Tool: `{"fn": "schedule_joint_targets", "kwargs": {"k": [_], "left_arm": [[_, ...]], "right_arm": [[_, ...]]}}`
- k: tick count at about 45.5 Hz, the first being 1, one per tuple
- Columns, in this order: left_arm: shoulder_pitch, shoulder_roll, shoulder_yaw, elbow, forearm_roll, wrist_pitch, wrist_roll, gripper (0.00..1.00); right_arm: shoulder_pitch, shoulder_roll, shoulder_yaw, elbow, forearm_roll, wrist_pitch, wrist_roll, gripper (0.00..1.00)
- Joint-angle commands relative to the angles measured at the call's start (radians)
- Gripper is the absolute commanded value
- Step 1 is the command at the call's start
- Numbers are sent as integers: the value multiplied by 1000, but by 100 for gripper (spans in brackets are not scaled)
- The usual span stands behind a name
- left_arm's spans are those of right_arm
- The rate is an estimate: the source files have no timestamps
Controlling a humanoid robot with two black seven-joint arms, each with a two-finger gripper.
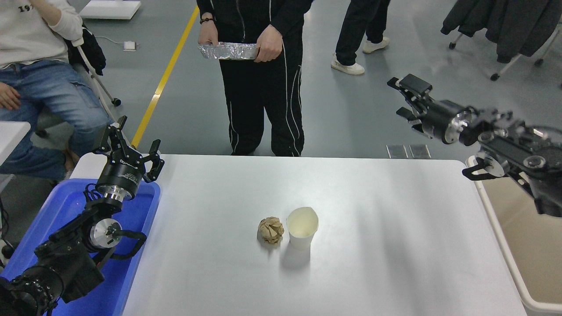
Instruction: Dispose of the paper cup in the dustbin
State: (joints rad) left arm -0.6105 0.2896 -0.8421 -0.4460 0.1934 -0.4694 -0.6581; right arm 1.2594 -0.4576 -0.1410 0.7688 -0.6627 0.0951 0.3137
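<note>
My left arm sits parked at the lower left over the blue plastic bin (136,245), its left gripper (130,147) spread open and empty by the bench's far left corner. On the white bench (373,228), near the middle, the paper cup (302,227) stands upright with its mouth up, its rim slightly out of round. The crumpled brown paper ball (270,229) lies just beside it on its left. The beige dustbin (518,245) stands off the bench's right edge, well apart from the cup. Above its far end my right arm reaches leftward, raised over the floor beyond the bench; my right gripper (406,97) is parted and holds nothing. Farther off, a person in black stands holding a foil tray (228,50) in both hands.
</note>
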Motion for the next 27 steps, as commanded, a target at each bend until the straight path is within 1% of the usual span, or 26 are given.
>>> {"fn": "schedule_joint_targets", "kwargs": {"k": [1, 6, 10, 20, 27], "left_arm": [[0, 0, 0, 0, 0, 0, 0, 100], [0, 0, 1, 0, 0, 0, 0, 100], [0, 0, 0, 1, 0, 0, 0, 100], [0, 0, 0, 0, 0, 0, 0, 100], [0, 0, 0, 0, 0, 0, 0, 100]], "right_arm": [[225, 36, -405, 199, -176, 2, 1, 99], [314, 63, -506, 358, -198, 2, 1, 99], [371, 117, -568, 405, -199, 2, 1, 99], [367, 233, -597, 377, -199, 0, 1, 99], [264, 312, -597, 258, -184, 0, -5, 99]]}}
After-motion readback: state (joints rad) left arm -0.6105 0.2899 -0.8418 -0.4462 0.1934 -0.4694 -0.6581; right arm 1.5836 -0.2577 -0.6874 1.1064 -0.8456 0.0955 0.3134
